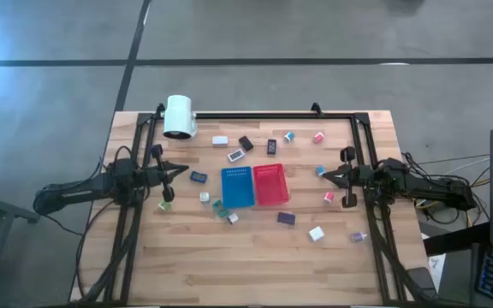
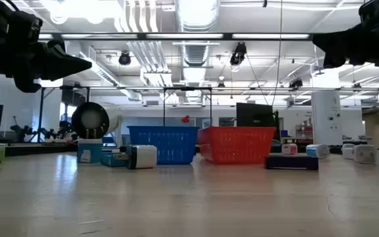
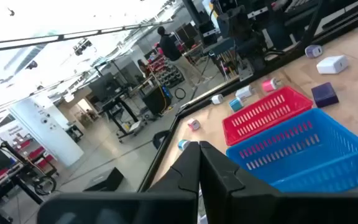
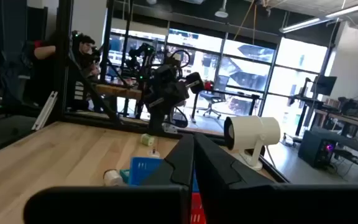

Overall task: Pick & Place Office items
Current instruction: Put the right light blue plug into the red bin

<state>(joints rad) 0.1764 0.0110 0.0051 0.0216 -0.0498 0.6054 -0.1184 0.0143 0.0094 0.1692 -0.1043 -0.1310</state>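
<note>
Blue tray [image 1: 237, 187] and red tray [image 1: 270, 184] sit side by side mid-table; office items [image 1: 235, 156] lie scattered all round the pair, none inside either tray that I can see. Left gripper [image 1: 181, 168] hovers left of the blue tray, fingers pinched together, empty. Right gripper [image 1: 329, 177] hovers right of the red tray, likewise closed, empty.

Grey floor [image 1: 315, 34], bright ceiling lights [image 2: 196, 10]
</note>
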